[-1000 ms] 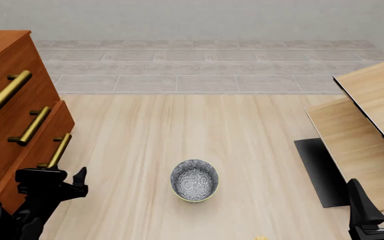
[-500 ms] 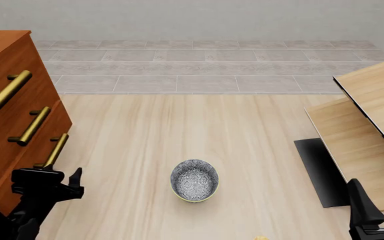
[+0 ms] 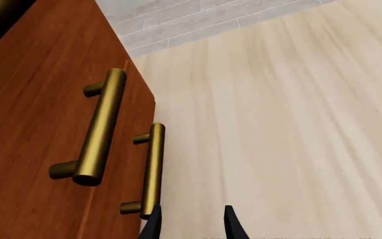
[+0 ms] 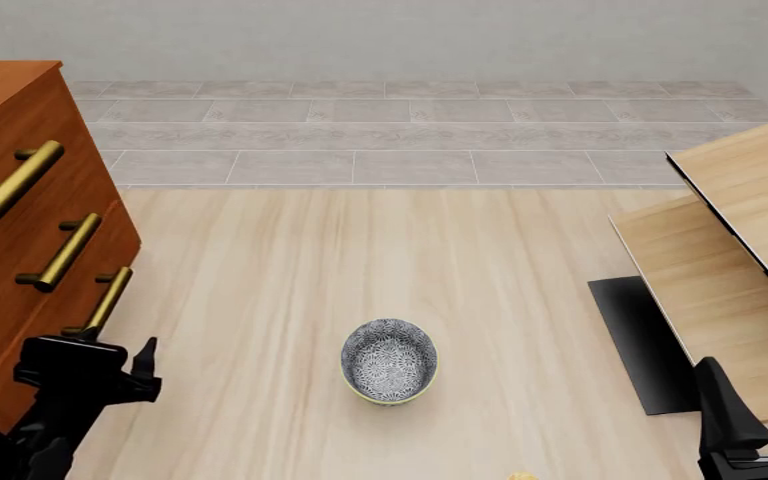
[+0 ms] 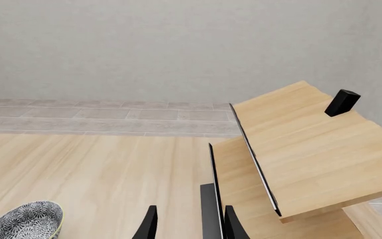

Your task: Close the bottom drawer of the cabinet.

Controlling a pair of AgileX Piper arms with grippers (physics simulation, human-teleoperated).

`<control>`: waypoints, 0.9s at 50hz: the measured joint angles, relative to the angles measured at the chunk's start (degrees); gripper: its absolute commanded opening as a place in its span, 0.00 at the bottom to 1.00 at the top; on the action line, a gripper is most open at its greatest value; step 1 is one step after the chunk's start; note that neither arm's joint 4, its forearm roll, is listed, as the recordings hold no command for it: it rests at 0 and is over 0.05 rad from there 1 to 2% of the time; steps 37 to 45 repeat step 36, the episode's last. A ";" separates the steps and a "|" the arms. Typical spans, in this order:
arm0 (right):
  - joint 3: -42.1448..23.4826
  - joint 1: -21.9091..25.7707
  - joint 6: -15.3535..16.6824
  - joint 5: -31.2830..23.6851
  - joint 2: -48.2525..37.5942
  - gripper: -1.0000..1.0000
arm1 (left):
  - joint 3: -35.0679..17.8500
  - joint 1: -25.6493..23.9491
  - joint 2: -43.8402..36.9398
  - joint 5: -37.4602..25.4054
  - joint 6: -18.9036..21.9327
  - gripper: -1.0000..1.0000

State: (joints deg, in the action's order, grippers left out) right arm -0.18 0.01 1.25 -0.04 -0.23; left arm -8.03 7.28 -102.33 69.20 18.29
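bottom drawer nearly flush, left arm at its handle end

item 1, cabinet: reddish-brown chest of three drawers at the far left of the scene, standing on a pale wood tabletop. the upper two fronts sit flush.

item 2, bottom drawer: lowest of the three. in the front view its face looks close to level with the drawer above; a thin step at its edge in the left wrist view suggests it may not be fully home, though this is hard to tell. brass bar handle on two posts.

item 3, left gripper: just beside the near end of that handle, placed there apparently to press the drawer front inward. fingers slightly parted, nothing between them; one tip lies close against the handle's near post, contact uncertain.

item 4, right gripper: low at the near right, idle and well apart from the cabinet, likely parked since one arm suffices. its tips stand a little apart and hold nothing.

item 5, speckled bowl: mid-table, near, clear of both arms and not involved.

item 6, light-wood slanted panels: right side, with a dark mat beneath.

judgement: closing appears almost done; a short further push would seat the drawer.
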 measured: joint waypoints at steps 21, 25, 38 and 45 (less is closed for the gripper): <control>0.03 0.11 0.02 0.03 -0.10 1.00 | -0.10 1.27 -0.49 -0.26 7.17 1.00; 0.01 0.21 0.08 0.05 -0.20 1.00 | -0.02 1.45 -0.36 -0.37 8.57 1.00; -0.10 0.45 0.25 0.07 -0.52 1.00 | -0.41 2.79 0.22 0.06 11.81 1.00; -0.10 0.45 0.25 0.07 -0.52 1.00 | -0.41 2.79 0.22 0.06 11.81 1.00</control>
